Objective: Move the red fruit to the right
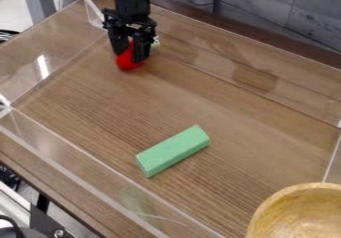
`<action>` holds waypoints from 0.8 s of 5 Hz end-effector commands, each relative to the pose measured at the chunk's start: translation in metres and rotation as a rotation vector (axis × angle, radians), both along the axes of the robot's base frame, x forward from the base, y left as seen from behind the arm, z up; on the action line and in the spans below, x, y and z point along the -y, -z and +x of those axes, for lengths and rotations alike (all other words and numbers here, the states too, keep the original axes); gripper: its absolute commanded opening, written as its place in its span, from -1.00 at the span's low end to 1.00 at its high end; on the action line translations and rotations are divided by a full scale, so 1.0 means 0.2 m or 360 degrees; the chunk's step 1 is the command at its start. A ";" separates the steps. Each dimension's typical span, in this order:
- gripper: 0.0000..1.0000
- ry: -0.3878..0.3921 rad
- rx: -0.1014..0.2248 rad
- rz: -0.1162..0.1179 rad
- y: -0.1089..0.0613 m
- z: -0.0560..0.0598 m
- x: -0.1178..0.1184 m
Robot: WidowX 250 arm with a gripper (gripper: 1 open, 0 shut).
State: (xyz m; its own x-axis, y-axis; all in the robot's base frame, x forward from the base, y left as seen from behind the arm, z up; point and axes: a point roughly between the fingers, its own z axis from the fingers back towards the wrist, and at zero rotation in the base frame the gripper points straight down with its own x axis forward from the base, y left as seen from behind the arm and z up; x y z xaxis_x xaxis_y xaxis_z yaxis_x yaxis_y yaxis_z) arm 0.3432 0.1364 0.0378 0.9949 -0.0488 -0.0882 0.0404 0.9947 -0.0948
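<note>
The red fruit [127, 60] is a small bright red toy at the far left of the wooden tabletop. My gripper [131, 52] points straight down over it, its black fingers closed on the fruit's two sides. The fingers hide the top half of the fruit; only its red lower part shows, low against the wood.
A flat green rectangular block [173, 149] lies diagonally in the middle foreground. A wooden bowl [304, 214] sits at the bottom right corner. Clear plastic walls [54, 162] ring the wooden surface, and grey boards stand behind it.
</note>
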 end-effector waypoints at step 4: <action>-1.00 -0.0085 0.0321 0.0027 -0.48 0.14 0.11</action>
State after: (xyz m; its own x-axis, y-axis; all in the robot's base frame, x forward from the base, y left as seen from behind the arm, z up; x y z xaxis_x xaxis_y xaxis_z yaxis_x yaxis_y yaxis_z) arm 0.3653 0.1151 0.0974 0.9998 0.0080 0.0159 -0.0063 0.9945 -0.1047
